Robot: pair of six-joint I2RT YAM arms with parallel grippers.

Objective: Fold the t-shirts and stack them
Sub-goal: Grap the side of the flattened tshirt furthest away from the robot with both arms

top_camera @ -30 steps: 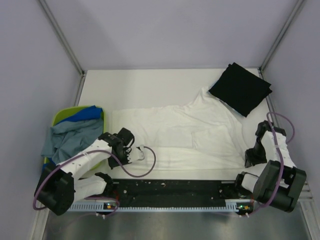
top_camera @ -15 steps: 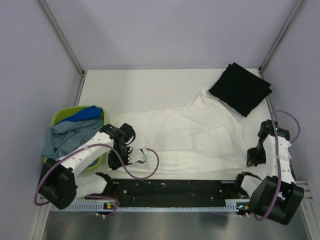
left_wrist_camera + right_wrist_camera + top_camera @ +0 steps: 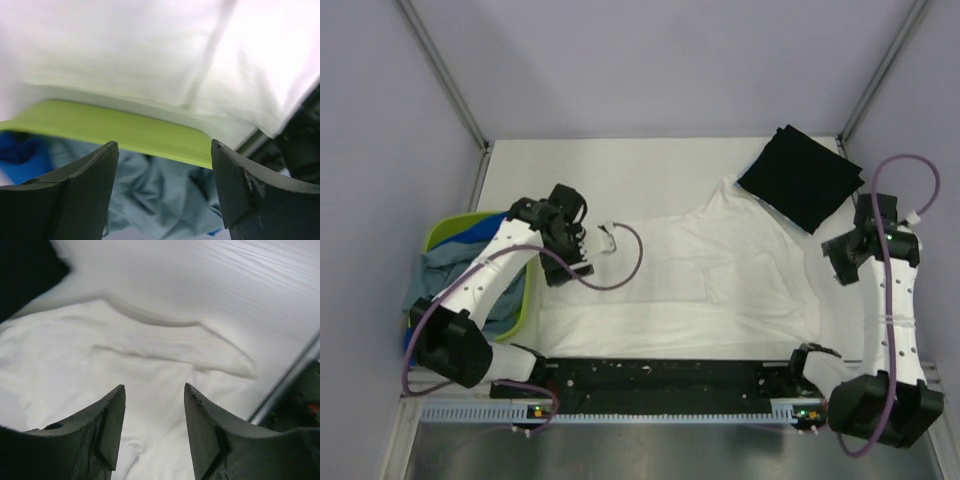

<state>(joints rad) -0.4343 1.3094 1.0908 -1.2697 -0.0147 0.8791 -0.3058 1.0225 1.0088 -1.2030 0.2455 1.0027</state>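
Four shirts are in view. A white shirt [image 3: 720, 270] lies spread over the near half of the worktop [image 3: 620, 175], creased, with one part reaching to the far right where it meets a folded black shirt [image 3: 802, 177] in the far right corner. At the left edge stands a green basket [image 3: 433, 238] that holds a blue shirt [image 3: 485, 230] and a grey-blue shirt [image 3: 455, 268]; the grey-blue one hangs over the basket's left side. The left fingers [image 3: 80, 185] stand wide apart with nothing between them, above the basket's rim where the white shirt's left edge lies just beside it. The right fingers [image 3: 100, 425] are likewise parted and bare, poised over the right part of the white shirt, near the black one.
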